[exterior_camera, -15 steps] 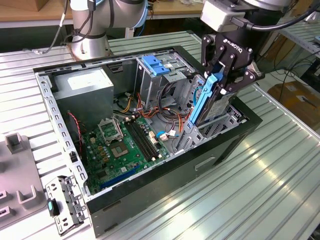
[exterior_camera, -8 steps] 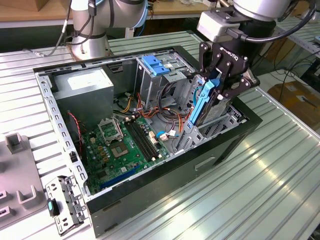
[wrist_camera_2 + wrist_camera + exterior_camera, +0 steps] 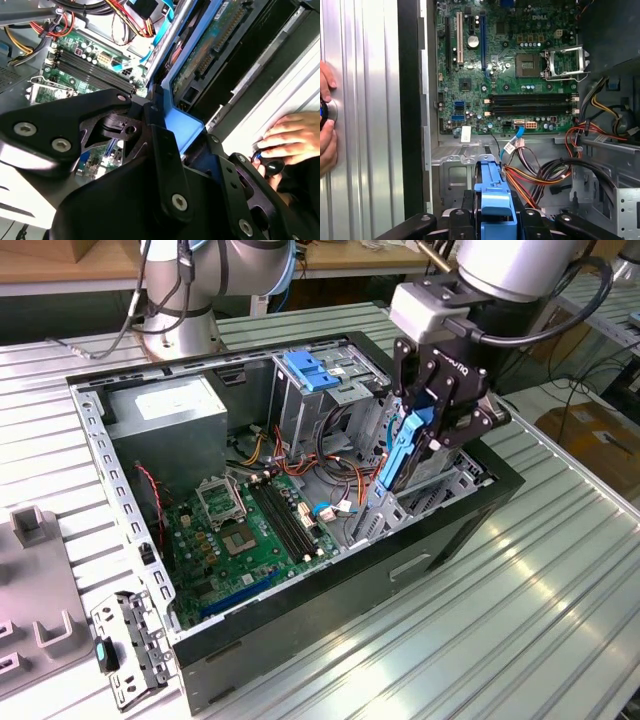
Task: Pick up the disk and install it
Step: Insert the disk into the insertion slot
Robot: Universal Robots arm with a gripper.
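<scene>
A robotics lab: a slotted aluminium table carries an opened computer case, a robot arm's base beside it, wooden benches beyond.

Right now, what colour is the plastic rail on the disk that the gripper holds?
Blue, best seen in the first wrist view, on the disk in the gripper.

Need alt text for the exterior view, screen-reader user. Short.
A robot arm's black gripper holds the disk, a flat hard drive with blue plastic side rails, on edge at the exterior view's right end of an open black computer case. A green motherboard and a grey power-supply box sit inside the case.
</scene>
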